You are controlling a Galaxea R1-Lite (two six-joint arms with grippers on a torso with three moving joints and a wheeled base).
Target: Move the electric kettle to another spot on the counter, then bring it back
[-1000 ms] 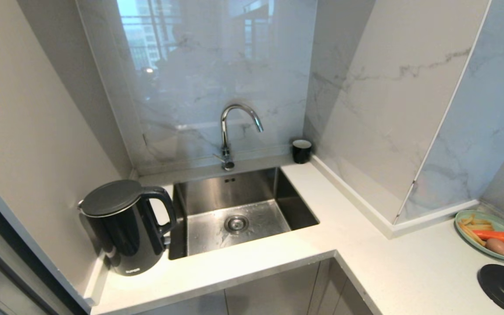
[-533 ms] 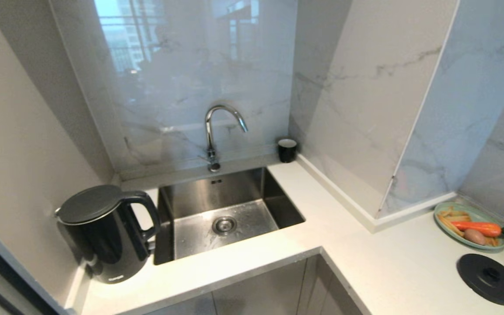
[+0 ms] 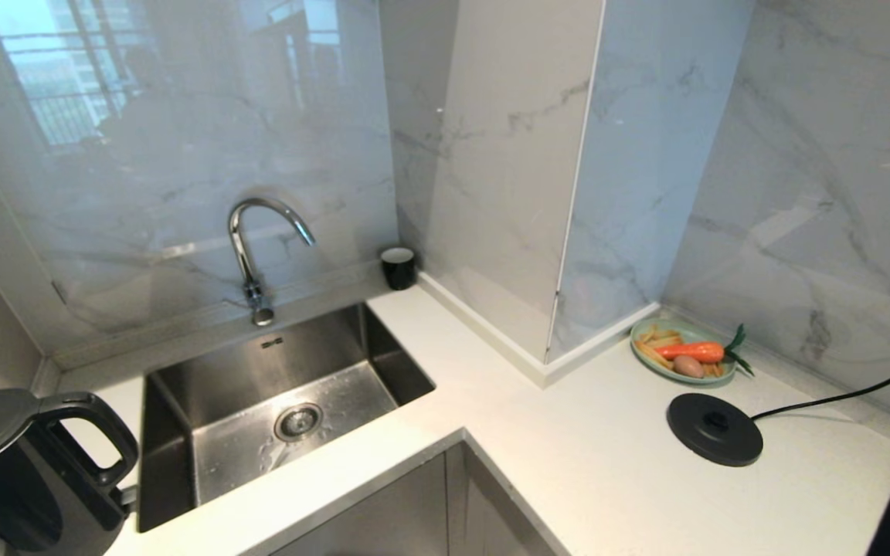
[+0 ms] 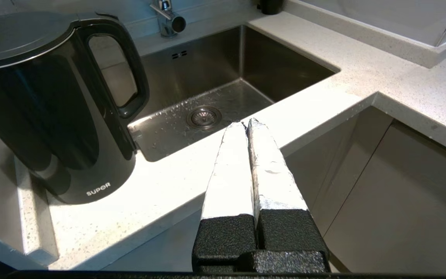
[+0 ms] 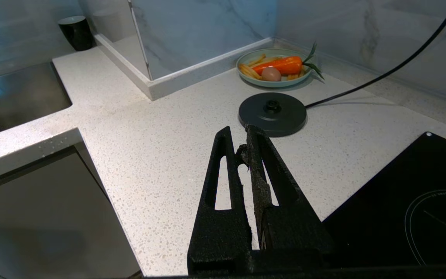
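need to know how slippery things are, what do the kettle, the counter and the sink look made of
Electric kettle: glossy black, likely plastic, mirror-like reflections; flat matt grey lid.
Counter: white speckled stone or composite, smooth, thick edge.
Sink: brushed stainless steel by its grey sheen, with water droplets near the drain.
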